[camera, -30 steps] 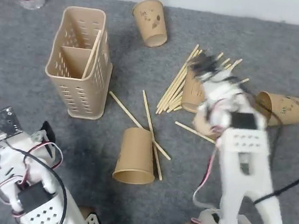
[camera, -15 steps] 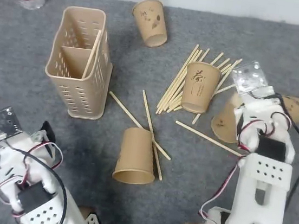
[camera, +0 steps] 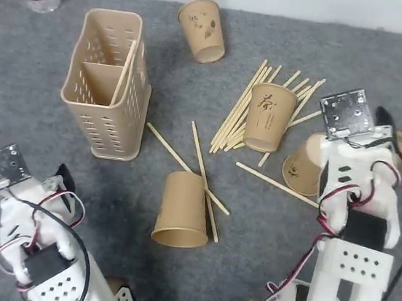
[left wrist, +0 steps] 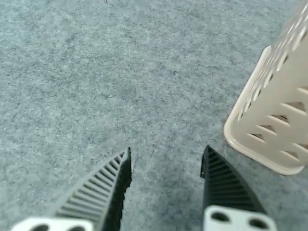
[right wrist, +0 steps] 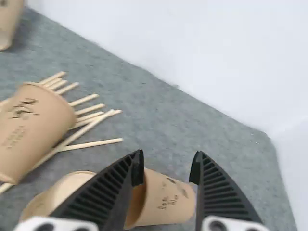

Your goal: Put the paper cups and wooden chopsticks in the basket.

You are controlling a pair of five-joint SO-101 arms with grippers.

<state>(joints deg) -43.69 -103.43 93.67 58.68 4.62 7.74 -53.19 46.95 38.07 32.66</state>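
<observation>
A: Quick, tools?

B: Right tool (right wrist: 166, 175) is partly open and empty, hanging over the tipped cup (right wrist: 163, 199) at the right of the table. Left tool (left wrist: 166, 175) is also partly open and empty, over bare grey table (left wrist: 96, 72) just beside the basket (left wrist: 269, 110), on its near side.

A: Where's the stuff?

B: Basket stands upright at far left, with one chopstick (camera: 125, 71) leaning inside. Five paper cups are out. The far cup (camera: 202, 30) is on its side. Another cup (camera: 268, 118) lies on its side on the chopstick pile (camera: 236, 118). The middle cup (camera: 181, 210) lies against two loose sticks (camera: 200, 166). The tipped cup and another beside it are partly under the right arm.

A: Handling?

B: Cups look thin and light. They'd probably crush under a hard squeeze and roll if nudged. I'd pinch the wall at the mouth with one finger inside, since the rolled rim is likely the stiffest part. Sticks look stiff, thin and smooth, and they lie flat on the table. Take one mid-length so it doesn't swing. Expect its neighbours in the pile to shift.

A: Risk?

B: The tipped cup could roll away as the fingers close on its side. The basket compartments look narrow, so a cup has to go in straight.
</observation>
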